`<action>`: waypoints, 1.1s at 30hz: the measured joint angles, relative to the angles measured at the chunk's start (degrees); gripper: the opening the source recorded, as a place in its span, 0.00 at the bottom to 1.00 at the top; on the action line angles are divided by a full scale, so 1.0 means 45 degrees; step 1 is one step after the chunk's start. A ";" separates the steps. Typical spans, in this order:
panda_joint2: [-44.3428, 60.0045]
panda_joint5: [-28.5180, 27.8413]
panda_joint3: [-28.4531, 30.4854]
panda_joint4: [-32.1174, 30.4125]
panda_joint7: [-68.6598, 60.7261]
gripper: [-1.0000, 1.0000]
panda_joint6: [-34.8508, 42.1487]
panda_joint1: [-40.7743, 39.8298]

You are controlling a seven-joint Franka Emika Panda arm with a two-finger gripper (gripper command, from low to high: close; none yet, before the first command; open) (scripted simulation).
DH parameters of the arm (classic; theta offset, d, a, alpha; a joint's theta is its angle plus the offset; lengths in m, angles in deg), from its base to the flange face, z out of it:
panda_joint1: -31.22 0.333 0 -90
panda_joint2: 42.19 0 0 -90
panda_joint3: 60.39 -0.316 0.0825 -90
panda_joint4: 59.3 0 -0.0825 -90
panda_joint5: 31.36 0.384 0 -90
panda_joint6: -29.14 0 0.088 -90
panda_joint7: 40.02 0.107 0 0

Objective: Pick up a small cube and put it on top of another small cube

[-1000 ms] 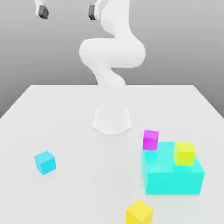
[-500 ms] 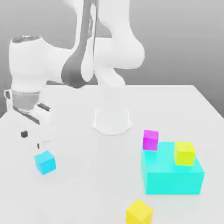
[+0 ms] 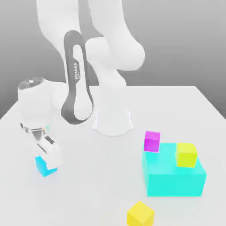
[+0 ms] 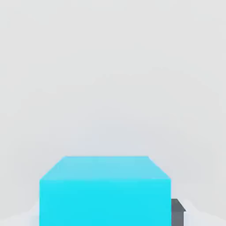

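Observation:
The small sky-blue cube (image 3: 41,166) rests on the white table (image 3: 88,185) at the exterior view's left. My gripper (image 3: 47,165) has come down over it, and the white hand covers the cube's upper part. In the hand view the cube (image 4: 105,194) sits close up between the fingers, with one dark fingertip (image 4: 178,211) against its side. The gripper is shut on this cube, which still looks to be resting on the table. Other small cubes are a magenta one (image 3: 152,141) and two yellow ones (image 3: 186,154) (image 3: 140,215).
A large cyan block (image 3: 174,178) stands at the exterior view's right with one yellow cube on top and the magenta cube at its far corner. The second yellow cube lies near the front edge. The arm's white base (image 3: 112,120) stands mid-table.
The arm swung down from high above to the sky-blue cube. The gripper went from wide open to shut around the cube. The other cubes stayed put.

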 joint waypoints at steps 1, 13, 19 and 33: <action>-0.0297 -0.0144 0.0172 -0.0056 0.0120 0.00 0.0243 0.0141; -0.4429 -0.2275 -0.0864 0.0016 0.4816 0.00 0.4297 0.2503; -0.5665 -0.1506 -0.3068 0.0759 0.7954 0.00 0.6174 0.4586; -0.6040 -0.0274 -0.7622 0.1529 1.3405 0.00 0.7275 0.7982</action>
